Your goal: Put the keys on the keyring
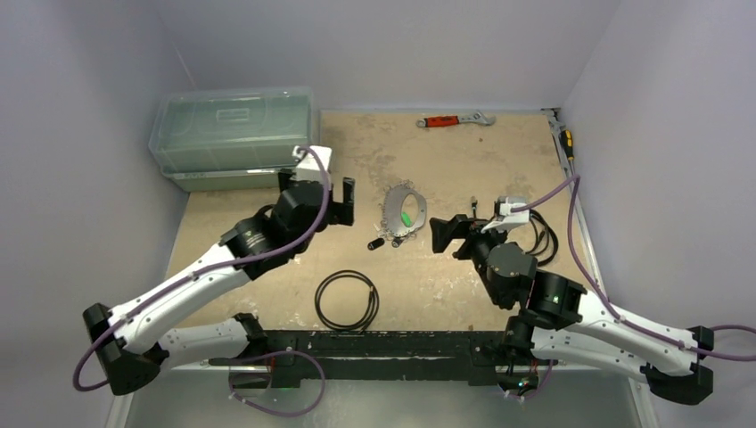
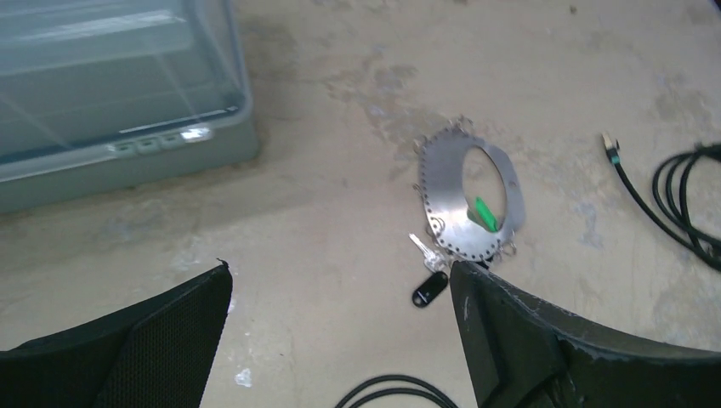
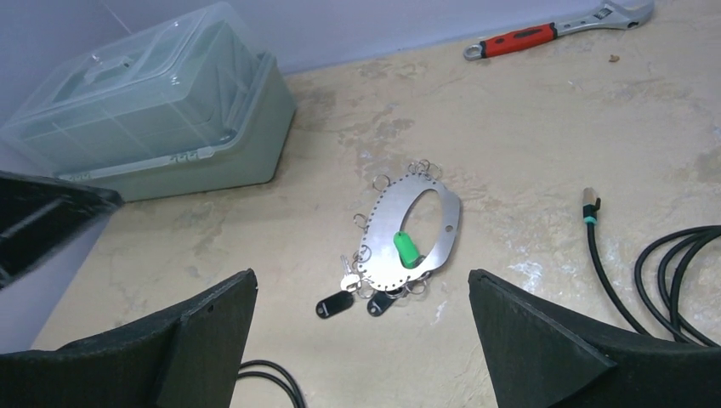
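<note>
i read both jaws wide open: left gripper (image 1: 339, 203) and right gripper (image 1: 446, 234) flank the keyring (image 3: 383, 234) on the table (image 1: 446, 152); keys (image 3: 334, 304) touch its near edge.

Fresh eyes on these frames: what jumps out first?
The shiny oval keyring at mid-table, with a bright green piece on it and dark-headed keys at its near end. The left claw and right claw, both open, flank it without touching. Next come the red-handled wrench at the far edge and the clear box far left.
</note>
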`<action>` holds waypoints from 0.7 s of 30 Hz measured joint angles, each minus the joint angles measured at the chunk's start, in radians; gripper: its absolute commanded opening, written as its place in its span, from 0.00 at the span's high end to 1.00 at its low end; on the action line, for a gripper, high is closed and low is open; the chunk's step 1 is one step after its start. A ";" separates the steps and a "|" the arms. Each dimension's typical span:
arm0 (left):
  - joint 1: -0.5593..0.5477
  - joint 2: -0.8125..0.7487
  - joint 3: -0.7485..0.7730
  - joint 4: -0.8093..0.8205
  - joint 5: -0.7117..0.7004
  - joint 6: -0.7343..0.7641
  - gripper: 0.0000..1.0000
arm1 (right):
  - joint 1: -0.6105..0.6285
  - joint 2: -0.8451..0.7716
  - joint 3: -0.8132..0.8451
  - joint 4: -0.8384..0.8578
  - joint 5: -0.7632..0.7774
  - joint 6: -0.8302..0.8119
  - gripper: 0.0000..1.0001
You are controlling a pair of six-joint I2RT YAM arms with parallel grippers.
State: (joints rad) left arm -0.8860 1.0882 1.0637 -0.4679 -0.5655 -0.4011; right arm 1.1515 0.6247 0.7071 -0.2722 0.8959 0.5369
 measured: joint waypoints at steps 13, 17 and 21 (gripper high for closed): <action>0.001 -0.335 -0.224 0.113 -0.084 0.152 0.01 | 0.000 0.054 -0.122 0.236 -0.087 0.001 0.02; 0.001 -0.277 -0.213 0.090 -0.116 0.161 0.01 | 0.000 0.091 -0.148 0.262 -0.112 0.008 0.01; 0.002 -0.226 -0.206 0.050 -0.165 0.159 0.01 | 0.000 0.119 -0.152 0.275 -0.127 0.019 0.01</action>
State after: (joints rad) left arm -0.8841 0.8623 0.8581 -0.4183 -0.7303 -0.2417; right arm 1.1515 0.7433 0.5549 0.0029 0.7692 0.5556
